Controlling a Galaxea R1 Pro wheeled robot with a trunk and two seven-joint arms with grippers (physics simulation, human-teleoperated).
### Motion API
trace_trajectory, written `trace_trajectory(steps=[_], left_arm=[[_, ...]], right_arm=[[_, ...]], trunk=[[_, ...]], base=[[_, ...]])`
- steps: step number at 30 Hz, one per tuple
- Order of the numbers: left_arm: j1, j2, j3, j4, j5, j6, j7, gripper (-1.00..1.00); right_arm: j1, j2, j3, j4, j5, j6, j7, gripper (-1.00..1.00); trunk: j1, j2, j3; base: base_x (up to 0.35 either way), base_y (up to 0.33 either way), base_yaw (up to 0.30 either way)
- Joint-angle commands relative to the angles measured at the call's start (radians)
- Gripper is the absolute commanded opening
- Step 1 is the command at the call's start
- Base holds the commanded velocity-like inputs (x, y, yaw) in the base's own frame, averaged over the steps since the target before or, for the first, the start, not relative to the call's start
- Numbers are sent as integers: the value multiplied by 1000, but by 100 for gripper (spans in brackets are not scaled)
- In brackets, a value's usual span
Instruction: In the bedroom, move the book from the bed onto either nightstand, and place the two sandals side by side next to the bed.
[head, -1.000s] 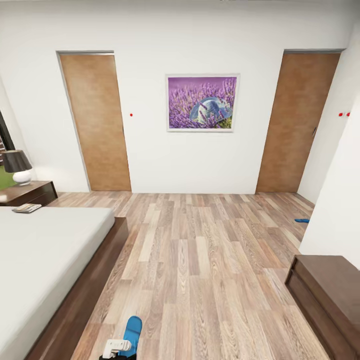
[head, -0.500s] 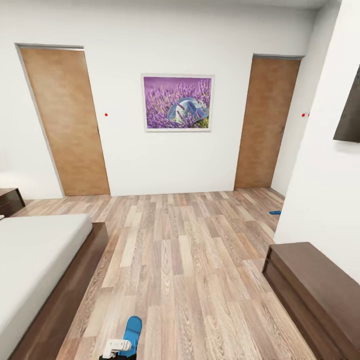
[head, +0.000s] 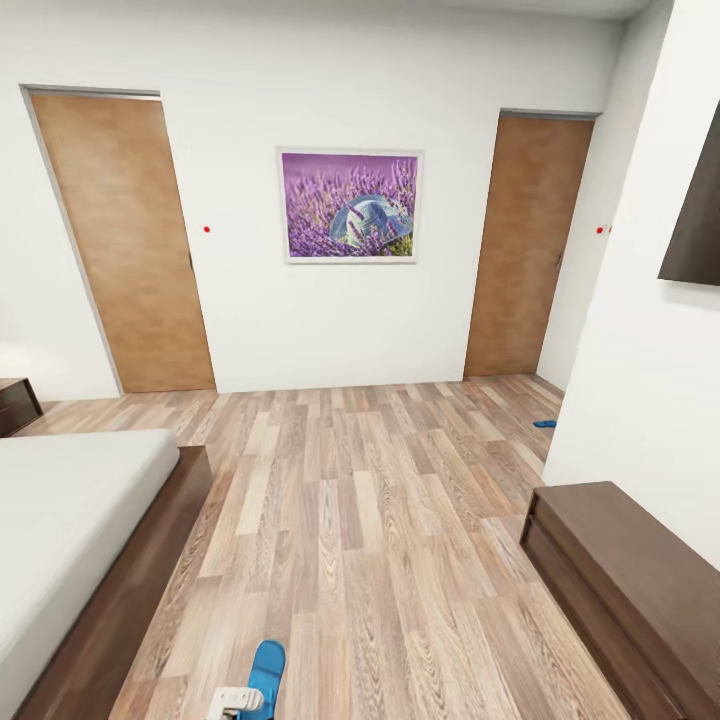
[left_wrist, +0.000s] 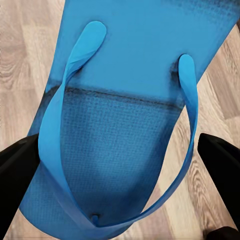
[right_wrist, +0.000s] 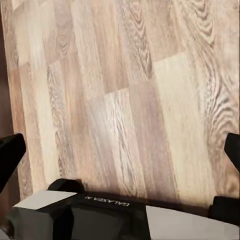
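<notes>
left gripper (left_wrist: 120, 155) clamped on one blue sandal (left_wrist: 135, 100), its black fingers (left_wrist: 17, 160) on either side of the sole, over the wood-plank floor (head: 360, 520). second sandal (head: 545, 424) lies far ahead of it by the right door. right gripper (right_wrist: 120, 150) fingers wide apart, empty. bed (head: 70, 520) just beside left gripper.
</notes>
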Motion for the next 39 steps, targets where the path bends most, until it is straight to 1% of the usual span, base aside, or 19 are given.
trace_trajectory(steps=[1,2,3,4,7,10,11,13,16,18,20,24,31,39], left_arm=[[-1,0,8,1,-11,-6,2,-100],[-1,0,8,1,-11,-6,16,-100],[-1,-1,8,2,-11,-6,27,-100],[-1,-1,8,2,-10,-7,59,-100],[-1,-6,7,2,-10,-7,199,-100],[-1,-33,6,1,-13,-7,327,-100],[-1,-39,6,1,-14,-7,360,-100],[-1,-45,7,7,-13,-7,402,-100],[0,-46,9,73,-12,-14,425,-100],[1,-45,8,128,-13,-44,430,-100],[4,-46,7,152,-14,-82,432,-100],[10,-42,6,165,-16,-112,432,-100],[12,-33,6,168,-15,-117,431,-100],[13,-33,5,168,-15,-118,430,-100]], right_arm=[[-1,0,-2,0,-9,-13,-43,100],[-1,0,-3,0,-9,-37,-77,100],[-1,-1,-3,0,-9,-48,-91,100],[-1,-1,-3,0,-9,-65,-116,100],[-1,-1,-4,0,-11,-88,-164,100],[-1,-1,-4,4,-11,-95,-188,100],[-1,-1,-4,14,-11,-96,-192,100],[-1,-1,-4,57,-11,-97,-195,100],[-1,-1,-3,155,-9,-103,-197,100],[-1,-1,-3,208,-9,-135,-197,100],[-1,-1,-3,231,-11,-165,-197,100],[-1,-1,-5,243,-15,-186,-195,100],[-1,-1,-10,246,-19,-188,-193,100],[-1,-1,-9,246,-19,-188,-192,100]], trunk=[[0,-1,-1],[0,-1,-1],[0,-1,-1],[0,-1,-1],[0,-1,-1],[0,-1,-1],[0,-1,-1],[0,-1,-1],[0,-1,-1],[0,-1,-1],[0,-1,-1],[0,-1,-1],[0,-1,-1],[0,-1,-1]], base=[[0,0,0],[0,0,0],[0,0,0],[0,0,0],[0,0,0],[0,0,0],[0,0,0],[0,0,0],[0,0,0],[0,0,0],[0,0,0],[0,0,0],[10,0,0],[235,0,0]])
